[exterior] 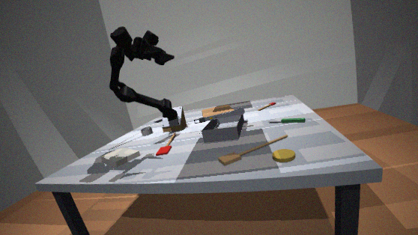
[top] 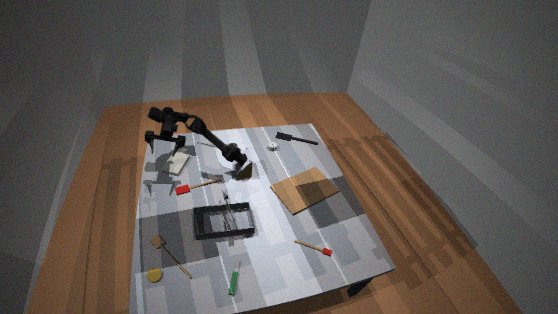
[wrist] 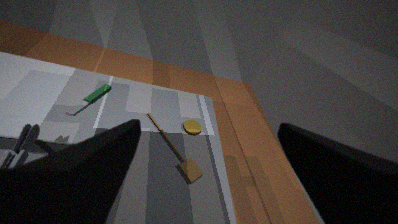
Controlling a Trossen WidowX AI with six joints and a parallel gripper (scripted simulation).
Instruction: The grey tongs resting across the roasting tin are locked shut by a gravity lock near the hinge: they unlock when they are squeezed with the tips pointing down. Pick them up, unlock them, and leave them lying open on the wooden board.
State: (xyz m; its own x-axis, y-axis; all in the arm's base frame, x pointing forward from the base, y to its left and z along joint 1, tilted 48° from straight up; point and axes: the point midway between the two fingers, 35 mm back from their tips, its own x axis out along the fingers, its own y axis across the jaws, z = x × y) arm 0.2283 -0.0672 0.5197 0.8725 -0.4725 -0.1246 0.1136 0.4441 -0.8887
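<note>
The grey tongs [top: 225, 195] [exterior: 200, 120] rest across the dark roasting tin [top: 220, 235] [exterior: 221, 135]. Their arms look close together; the lock is too small to see. Part of them shows at the left edge of the wrist view, partly behind a finger. The wooden board [top: 300, 192] [exterior: 210, 111] lies flat, to the right of the tin in the top view. My gripper [top: 164, 151] [wrist: 210, 127] is open and empty. It hangs high above the table's back left area in the top view, away from the tongs.
A cream block [top: 177, 164] [exterior: 121, 155] lies below the gripper. A red-headed spatula [top: 182, 189] [exterior: 163, 150] lies between it and the tin. A wooden spatula [top: 158, 242] [wrist: 190, 170], a yellow disc [top: 154, 275] [wrist: 192, 127] and a green-handled tool [top: 233, 283] [wrist: 98, 93] lie nearer the front.
</note>
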